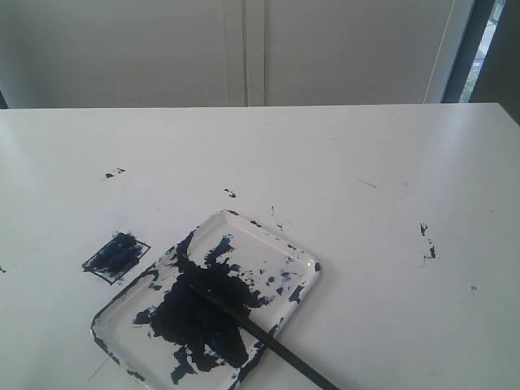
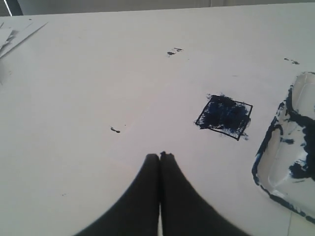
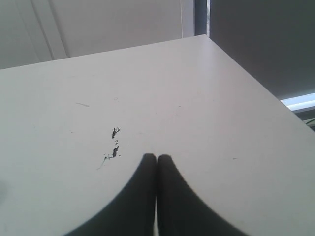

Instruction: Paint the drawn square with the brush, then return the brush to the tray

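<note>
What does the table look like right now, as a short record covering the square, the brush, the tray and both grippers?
drawn square: mostly filled with dark blue, left of the tray in the exterior view
brush: lying in the tray, tip in the paint blot, handle sticking out over the edge
tray: clear, smeared with dark navy paint
left gripper: shut, holding nothing, near the square
right gripper: shut, holding nothing, over bare table

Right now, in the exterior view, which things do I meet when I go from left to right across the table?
drawn square → tray → paint specks on the right part of the table. I leave out the brush, because it lies across the tray.
</note>
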Robot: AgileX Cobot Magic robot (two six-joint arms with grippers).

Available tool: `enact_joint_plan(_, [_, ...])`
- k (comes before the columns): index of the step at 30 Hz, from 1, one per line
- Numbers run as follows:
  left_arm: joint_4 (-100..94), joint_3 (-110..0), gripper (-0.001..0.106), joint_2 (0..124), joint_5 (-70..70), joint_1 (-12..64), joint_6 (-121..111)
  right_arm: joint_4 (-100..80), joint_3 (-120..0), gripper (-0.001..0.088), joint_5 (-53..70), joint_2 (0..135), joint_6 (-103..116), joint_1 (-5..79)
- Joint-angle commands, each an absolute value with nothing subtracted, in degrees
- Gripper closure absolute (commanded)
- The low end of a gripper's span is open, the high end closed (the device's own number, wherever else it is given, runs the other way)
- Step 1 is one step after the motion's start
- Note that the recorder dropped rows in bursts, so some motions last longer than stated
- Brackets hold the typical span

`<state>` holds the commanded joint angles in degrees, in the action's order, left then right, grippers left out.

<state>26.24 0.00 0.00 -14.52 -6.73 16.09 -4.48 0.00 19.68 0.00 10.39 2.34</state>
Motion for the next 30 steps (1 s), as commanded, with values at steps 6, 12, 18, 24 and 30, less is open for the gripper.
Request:
enact_joint_plan(6, [26.2,0.0,0.105,0.0,-14.5,-6.7,16.5,-4.5,0.0,0.0868,21.9,0.0,-11.9,2.3])
enact_joint_plan(12, [26.2,0.0,0.105,0.0,-14.5,-6.7,16.5,-3.8,0.0,0.0868,22.0,0.0,-7.4,2.3])
enact_joint_plan(18, [26.2,0.0,0.105,0.0,-13.5,-6.7,16.5,-3.8,0.0,0.0868,21.9,0.0,-7.4,2.3])
enact_joint_plan(24, [26.4,0.0,0.105,0.0,-13.4,-6.7,16.5,-3.8,0.0,0.0868,21.9,0.0,-7.4,2.3])
enact_joint_plan(30, [26.4,0.0,0.105,0.0,-13.4,-6.7,16.5,-3.8,0.0,0.0868,21.9,0.0,-7.4,2.3])
